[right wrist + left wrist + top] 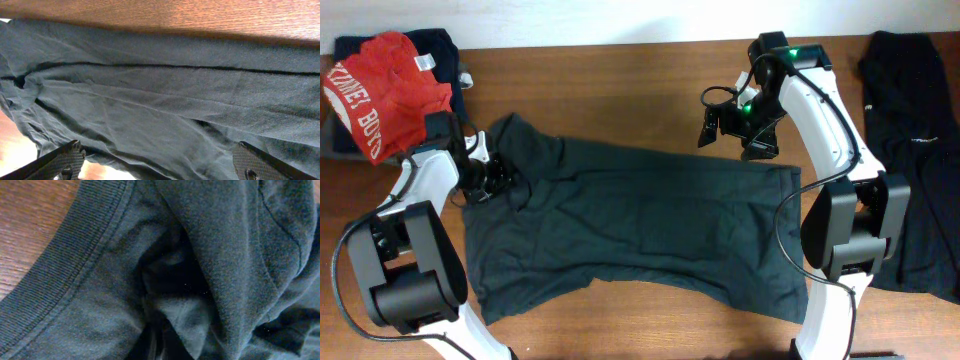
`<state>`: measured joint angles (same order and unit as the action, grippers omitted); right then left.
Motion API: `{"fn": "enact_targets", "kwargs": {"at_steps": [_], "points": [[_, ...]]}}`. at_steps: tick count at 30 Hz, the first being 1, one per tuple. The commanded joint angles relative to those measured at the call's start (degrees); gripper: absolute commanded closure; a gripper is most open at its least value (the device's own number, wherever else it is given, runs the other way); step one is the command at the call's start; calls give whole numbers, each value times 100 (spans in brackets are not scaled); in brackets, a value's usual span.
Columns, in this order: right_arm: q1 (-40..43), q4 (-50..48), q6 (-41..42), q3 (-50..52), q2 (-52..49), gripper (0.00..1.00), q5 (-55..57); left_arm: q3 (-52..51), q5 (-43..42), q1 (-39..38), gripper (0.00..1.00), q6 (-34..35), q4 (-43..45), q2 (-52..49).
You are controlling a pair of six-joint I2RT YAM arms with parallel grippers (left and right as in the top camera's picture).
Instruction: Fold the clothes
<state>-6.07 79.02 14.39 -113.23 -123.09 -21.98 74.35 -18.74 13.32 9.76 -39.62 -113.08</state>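
A dark grey-green T-shirt (640,230) lies spread across the wooden table (620,80), wrinkled along its lower edge. My left gripper (485,177) sits at the shirt's upper left, near the collar, and is shut on a bunch of the cloth. The left wrist view is filled with that T-shirt (240,240) and its ribbed collar band (60,275); the fingertips show at the bottom edge. My right gripper (748,140) hovers open over the shirt's upper right edge. In the right wrist view its pads (65,160) stand wide apart over the T-shirt (160,100), with nothing between them.
A red shirt with white lettering (380,90) lies on a pile of dark garments (440,45) at the back left. A black garment (910,150) lies along the right side. Bare wood shows behind the spread shirt.
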Motion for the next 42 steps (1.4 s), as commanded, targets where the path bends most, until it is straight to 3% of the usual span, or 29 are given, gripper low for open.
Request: {"fn": "enact_targets", "kwargs": {"at_steps": [1, 11, 21, 35, 39, 42], "points": [[-35, 0, 2, 20, 46, 1, 15, 7, -98, 24, 99, -66, -50, 85], [-35, -114, 4, 20, 46, 1, 13, 7, 765, 20, 99, 166, -957, 1060], [-35, -107, 4, 20, 46, 1, 13, 7, 1139, 17, 99, 723, -1930, 1137], [-35, -131, 7, 20, 46, 1, 11, 7, 1370, 17, 99, 754, -2522, 1550], [-35, -131, 7, 20, 46, 1, 11, 7, 1368, 17, 56, 754, -2575, 1550], [-35, -129, 7, 20, 46, 1, 9, 7, 1366, 17, 45, 754, -2597, 1550]]}}
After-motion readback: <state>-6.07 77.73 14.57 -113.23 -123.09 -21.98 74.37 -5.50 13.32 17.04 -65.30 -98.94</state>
